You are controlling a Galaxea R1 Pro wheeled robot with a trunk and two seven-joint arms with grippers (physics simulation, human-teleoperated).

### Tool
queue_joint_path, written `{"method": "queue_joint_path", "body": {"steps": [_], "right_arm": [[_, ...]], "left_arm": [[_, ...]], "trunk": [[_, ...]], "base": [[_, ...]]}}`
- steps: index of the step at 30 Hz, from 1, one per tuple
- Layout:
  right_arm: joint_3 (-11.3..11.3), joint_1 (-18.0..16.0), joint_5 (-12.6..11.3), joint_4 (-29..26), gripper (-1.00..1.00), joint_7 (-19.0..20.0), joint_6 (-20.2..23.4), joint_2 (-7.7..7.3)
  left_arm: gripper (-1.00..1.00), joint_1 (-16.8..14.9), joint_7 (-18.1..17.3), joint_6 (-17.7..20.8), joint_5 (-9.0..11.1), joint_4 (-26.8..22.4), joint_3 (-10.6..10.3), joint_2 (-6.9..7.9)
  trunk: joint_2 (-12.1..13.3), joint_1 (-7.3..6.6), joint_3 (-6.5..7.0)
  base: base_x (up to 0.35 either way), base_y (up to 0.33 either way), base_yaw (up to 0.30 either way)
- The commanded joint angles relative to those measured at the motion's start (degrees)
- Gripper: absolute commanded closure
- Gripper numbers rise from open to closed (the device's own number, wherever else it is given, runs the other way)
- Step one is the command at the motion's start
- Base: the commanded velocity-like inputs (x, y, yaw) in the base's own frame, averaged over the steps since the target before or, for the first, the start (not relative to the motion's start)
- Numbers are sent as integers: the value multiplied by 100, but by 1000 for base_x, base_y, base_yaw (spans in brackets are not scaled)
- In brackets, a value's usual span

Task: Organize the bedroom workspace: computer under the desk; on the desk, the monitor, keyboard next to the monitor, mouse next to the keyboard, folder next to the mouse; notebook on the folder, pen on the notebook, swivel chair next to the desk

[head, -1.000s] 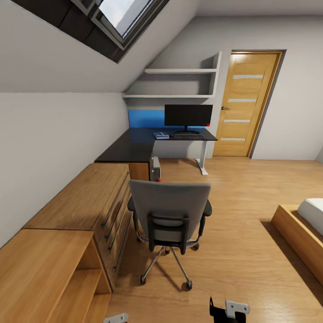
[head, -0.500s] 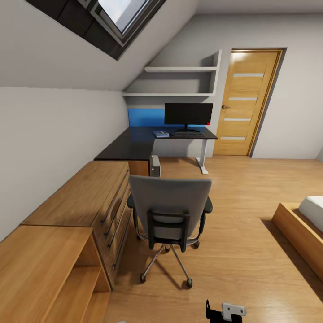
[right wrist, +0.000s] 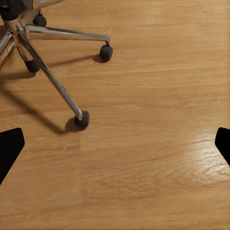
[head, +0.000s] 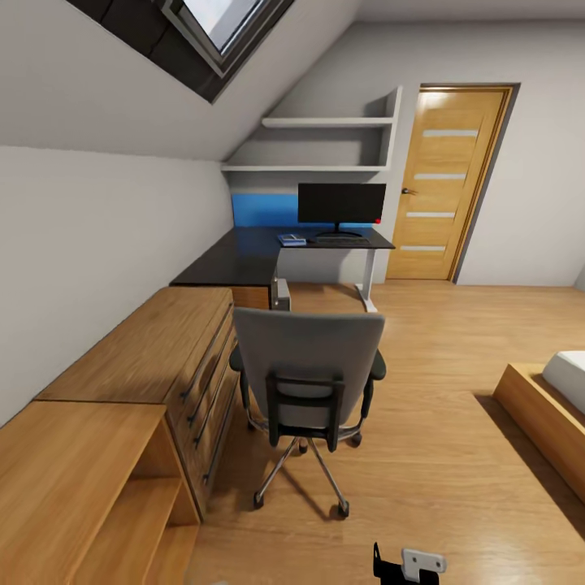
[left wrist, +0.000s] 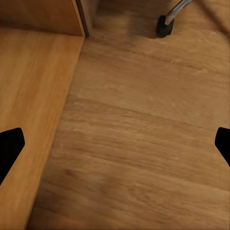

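Closer now, the head camera has crept toward the grey padded swivel chair (head: 307,382), which sits straight ahead, back turned, well short of the glossy black tabletop (head: 244,260). Both jaws hang released, empty, over floor; right gripper (right wrist: 115,139) is nearer its casters.

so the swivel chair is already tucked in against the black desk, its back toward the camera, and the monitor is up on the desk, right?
Not quite. The head view shows the swivel chair standing out on the floor beside the wooden dresser, well short of the black desk. The rest holds: its back faces the camera, and the monitor stands on the desk.
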Motion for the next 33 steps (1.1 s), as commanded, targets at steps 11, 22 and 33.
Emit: {"method": "queue_joint_path", "body": {"steps": [11,22,33], "right_arm": [[49,-1,-29,3,-100,-36,-39,-4],[49,-1,-22,3,-100,-36,-40,-6],[49,-1,-21,4,-100,-31,-40,-7]], "left_arm": [[-100,-7,9,7,55,100,-58,4],[-100,-7,-9,28,62,121,-54,4],[-100,-7,-11,25,64,405,-67,-5]], "trunk": [[-445,242,-203],[-886,483,-401],[-1328,725,-598]], "base": [[0,0,0],[0,0,0],[0,0,0]]}}
